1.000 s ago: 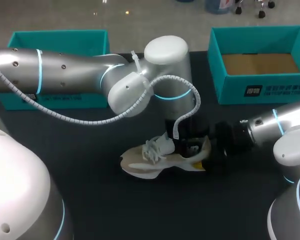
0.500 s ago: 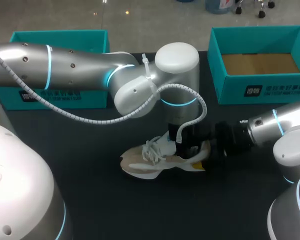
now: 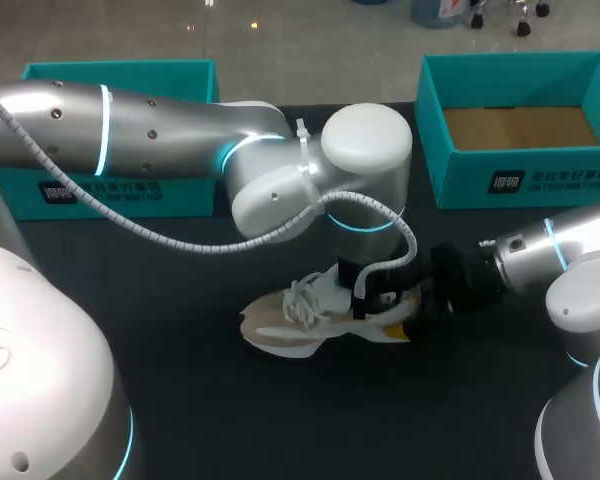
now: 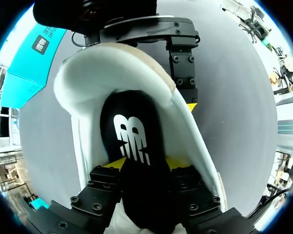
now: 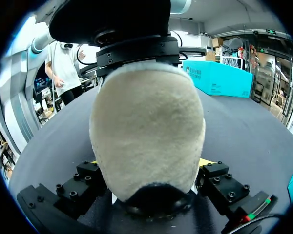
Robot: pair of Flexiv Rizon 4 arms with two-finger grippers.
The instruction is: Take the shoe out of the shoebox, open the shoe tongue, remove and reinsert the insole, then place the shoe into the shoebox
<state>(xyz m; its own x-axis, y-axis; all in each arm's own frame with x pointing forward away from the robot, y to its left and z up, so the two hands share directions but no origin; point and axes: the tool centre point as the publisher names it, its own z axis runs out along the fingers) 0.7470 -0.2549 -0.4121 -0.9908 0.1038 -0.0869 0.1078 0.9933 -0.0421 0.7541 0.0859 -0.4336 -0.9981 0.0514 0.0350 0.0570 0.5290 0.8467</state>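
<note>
Shoe [image 3: 315, 322] of cream and beige colour stands on the dark matte worktop [image 3: 280, 420], with its toe towards my left arm's side and its heel towards my right arm. It has loose white laces over the front part and a pale thick sole. In the right wrist view the heel looks soft and a little fuzzy, like suede, with a rounded shape and a dark rim at the sole.

The right gripper [image 5: 149, 168] holds this heel from two sides; a yellow tip shows at each side of it, and the black finger blocks press against it.

The left gripper [image 4: 145, 163] comes from above into the opening of the shoe. There the collar is thick white padding, curved like a horseshoe. Inside it lies the black insole [image 4: 132, 136], smooth and long, with a white mark on it. Its near end passes between the two yellow tips, and both fingers seem to touch it, so this gripper is closed on the insole.

The open shoebox [image 3: 460, 185] of teal cardboard, with a brown bottom, stands at the far right of the worktop, well apart from the shoe. A second teal box [image 3: 180, 195] stands at the far left, behind my left arm.
</note>
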